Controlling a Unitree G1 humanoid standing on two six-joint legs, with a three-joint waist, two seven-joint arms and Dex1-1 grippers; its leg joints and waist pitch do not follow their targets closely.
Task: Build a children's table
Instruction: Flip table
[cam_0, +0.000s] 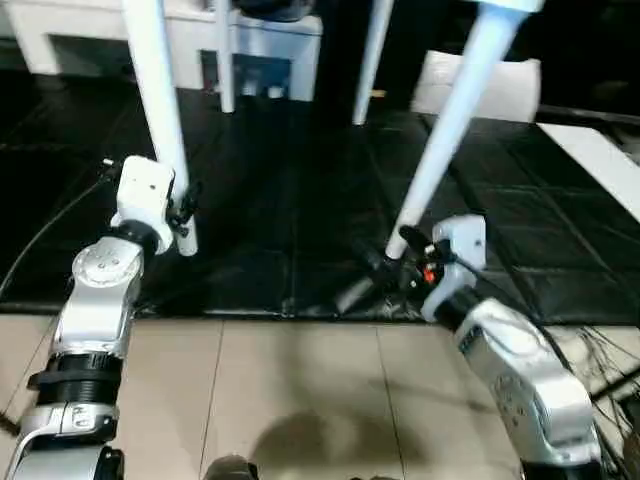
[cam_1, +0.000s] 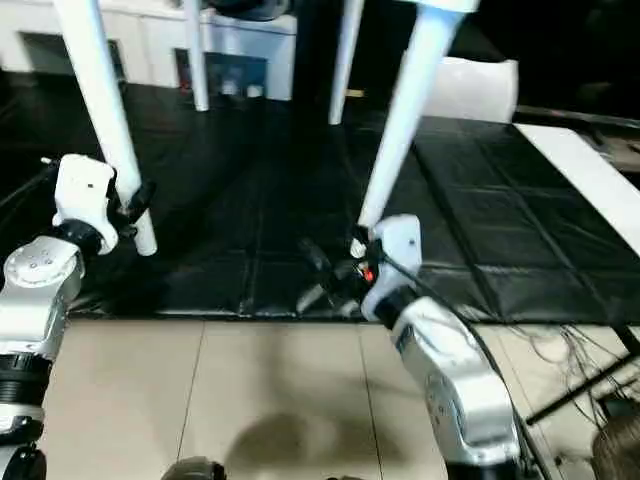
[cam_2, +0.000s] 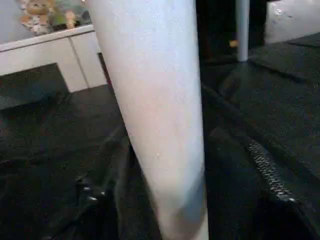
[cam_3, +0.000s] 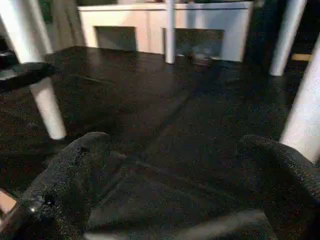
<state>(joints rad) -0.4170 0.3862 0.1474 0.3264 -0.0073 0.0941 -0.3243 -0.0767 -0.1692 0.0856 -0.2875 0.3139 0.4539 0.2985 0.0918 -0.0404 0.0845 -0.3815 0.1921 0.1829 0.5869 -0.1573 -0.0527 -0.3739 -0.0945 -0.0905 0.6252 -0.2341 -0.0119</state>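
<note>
The children's table stands upright on a black mat (cam_0: 300, 200), and its top runs out past the upper edge of the eye views. My left gripper (cam_0: 184, 215) sits against the lower end of the front-left leg (cam_0: 160, 110), well above the mat. That leg (cam_2: 160, 125) rises very close in the left wrist view. My right gripper (cam_0: 365, 278) is open over the mat, at the lower end of the front-right leg (cam_0: 450, 130). Nothing lies between its fingertips (cam_3: 70, 170). Two back legs (cam_0: 225, 60) stand farther off.
A white cabinet (cam_0: 80, 40) runs along the back left. A white block (cam_0: 480, 85) sits at the back right, and a flat white panel (cam_0: 600, 160) lies along the mat's right side. Beige floor tiles (cam_0: 300, 400) begin at the mat's near edge. Cables (cam_0: 610, 360) trail at the right.
</note>
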